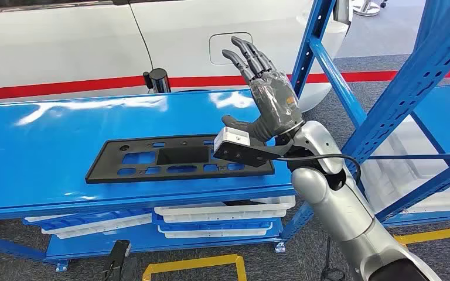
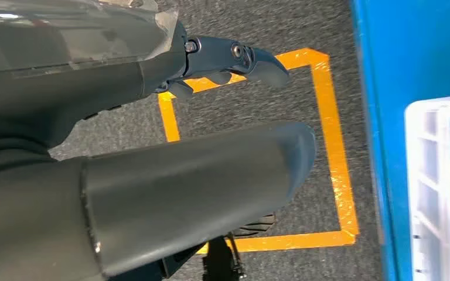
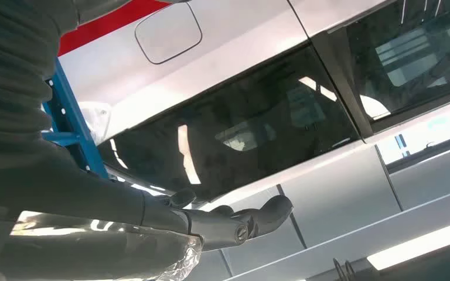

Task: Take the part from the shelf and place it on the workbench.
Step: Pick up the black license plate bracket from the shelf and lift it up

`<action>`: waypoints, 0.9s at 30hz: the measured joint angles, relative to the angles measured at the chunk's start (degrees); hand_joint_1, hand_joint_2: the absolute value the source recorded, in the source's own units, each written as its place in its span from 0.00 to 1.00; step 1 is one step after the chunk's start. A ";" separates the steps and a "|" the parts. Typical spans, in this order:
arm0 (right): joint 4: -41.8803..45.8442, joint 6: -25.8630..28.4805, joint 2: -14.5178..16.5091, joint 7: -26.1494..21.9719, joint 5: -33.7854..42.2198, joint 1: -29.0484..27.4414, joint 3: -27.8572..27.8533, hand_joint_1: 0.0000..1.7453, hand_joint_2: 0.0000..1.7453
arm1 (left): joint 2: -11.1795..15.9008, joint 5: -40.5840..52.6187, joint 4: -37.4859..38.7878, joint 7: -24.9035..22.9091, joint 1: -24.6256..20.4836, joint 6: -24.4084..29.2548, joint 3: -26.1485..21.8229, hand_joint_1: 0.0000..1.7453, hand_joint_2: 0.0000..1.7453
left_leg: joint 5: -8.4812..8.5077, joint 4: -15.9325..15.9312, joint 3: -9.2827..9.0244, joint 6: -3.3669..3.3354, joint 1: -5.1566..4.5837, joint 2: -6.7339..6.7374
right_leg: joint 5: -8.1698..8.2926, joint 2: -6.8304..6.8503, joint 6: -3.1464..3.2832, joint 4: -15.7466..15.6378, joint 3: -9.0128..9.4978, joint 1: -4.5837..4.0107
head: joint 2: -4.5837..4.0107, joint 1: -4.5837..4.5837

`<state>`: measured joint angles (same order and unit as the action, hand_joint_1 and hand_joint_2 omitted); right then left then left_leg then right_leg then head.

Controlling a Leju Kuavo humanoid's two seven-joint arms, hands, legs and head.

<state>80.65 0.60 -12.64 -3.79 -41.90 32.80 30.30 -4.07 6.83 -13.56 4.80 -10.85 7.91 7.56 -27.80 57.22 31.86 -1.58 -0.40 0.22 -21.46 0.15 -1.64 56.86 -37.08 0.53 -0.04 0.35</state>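
- One white car [image 1: 58, 41] is seen behind the workbench, its fuel flap [image 1: 230, 48] closed and a red barrier belt stretched in front of it; no badge or lettering can be read on it.
- Beside the workbench, at its right end, the blue shelf [image 1: 439, 64] uprights are seen, with white trays on the level below.
- A blue workbench [image 1: 35, 146] is taken as the landmark; its glossy top carries reflections, and no label can be made out on it.
- Stacked white and blue trays [image 1: 217, 219] are stored beneath the workbench top.
- On the workbench top, right of centre, the part [image 1: 176, 158] is laid flat: a long black plate with rectangular cut-outs and no readable marking.
- Above the right end of the part, the right hand [image 1: 266, 96] is raised with fingers spread upward, nothing being grasped; a small orange mark on its back is too small to read.
- On the floor in front of the workbench, a yellow tape square [image 2: 328, 146] is marked.
- Over that tape, the left hand [image 2: 199, 175] is hung low; it is released.
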 joint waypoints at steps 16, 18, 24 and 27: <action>0.19 1.66 -1.82 0.92 2.79 0.06 0.78 0.00 1.00 | 1.81 7.80 2.08 -13.95 4.09 3.94 2.40 0.00 0.00 | -0.27 -0.04 -0.01 0.14 0.04 0.24 | -0.26 -0.15 -0.09 0.01 -0.06 -0.01 | 0.00 0.00; 0.21 1.76 -2.14 1.28 2.90 0.03 0.79 0.00 1.00 | 2.15 8.26 2.35 -14.89 5.19 4.18 2.99 0.00 0.00 | -0.29 -0.04 0.00 0.13 0.04 0.24 | -0.28 -0.15 -0.06 0.01 -0.06 -0.01 | 0.00 0.00; 0.05 0.03 -2.45 1.92 -0.21 -0.50 2.33 0.00 1.00 | 2.53 8.82 2.76 -16.01 6.75 7.35 3.74 0.00 0.00 | -0.38 -0.04 0.02 0.07 0.04 0.24 | -0.31 -0.14 -0.06 0.00 -0.06 -0.01 | 0.00 -0.01; -0.02 -2.86 -2.14 2.88 -3.15 -0.81 5.38 0.00 1.00 | 2.48 9.65 2.77 -16.37 6.56 8.32 4.31 0.00 0.00 | -0.38 -0.04 -0.01 0.07 0.05 0.24 | -0.31 -0.15 -0.06 0.00 -0.06 -0.02 | 0.00 0.00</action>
<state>80.64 -2.26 -14.79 -0.91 -45.05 31.99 35.69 -1.58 16.48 -10.80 -11.57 -4.29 16.24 11.87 -28.17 57.18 31.84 -1.50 -0.35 0.46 -21.77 0.00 -1.69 56.86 -37.14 0.51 -0.04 0.35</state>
